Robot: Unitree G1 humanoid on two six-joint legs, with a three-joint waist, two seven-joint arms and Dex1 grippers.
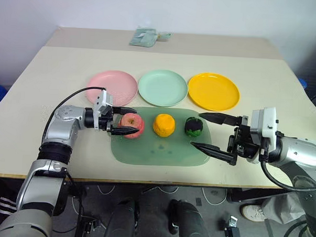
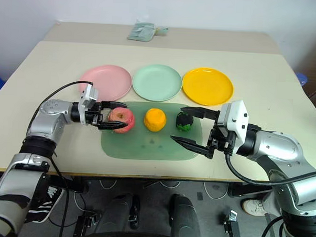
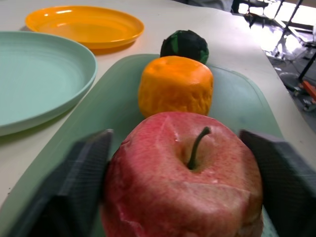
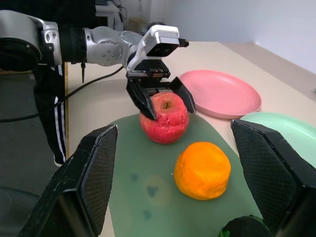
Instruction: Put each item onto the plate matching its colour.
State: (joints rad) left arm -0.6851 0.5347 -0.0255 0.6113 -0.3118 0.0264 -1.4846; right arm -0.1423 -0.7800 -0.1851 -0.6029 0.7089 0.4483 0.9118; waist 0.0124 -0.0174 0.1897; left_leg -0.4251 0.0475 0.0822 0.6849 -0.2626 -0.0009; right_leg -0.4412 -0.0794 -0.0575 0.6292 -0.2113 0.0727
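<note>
We have our left gripper (image 1: 122, 122) clamped on the apple (image 1: 132, 125), which sits on the mat (image 1: 162, 150) between its fingers. Our right gripper (image 1: 211, 133) stands apart beside the green fruit (image 1: 193, 126). All three plates are bare; the orange (image 1: 164, 125) waits too.

No readable text for you here: no labels, brands, numbers or signs. Plates (image 1: 162, 87), fruit, mat (image 1: 162, 150) and table (image 1: 287, 121) all carry plain surfaces.
</note>
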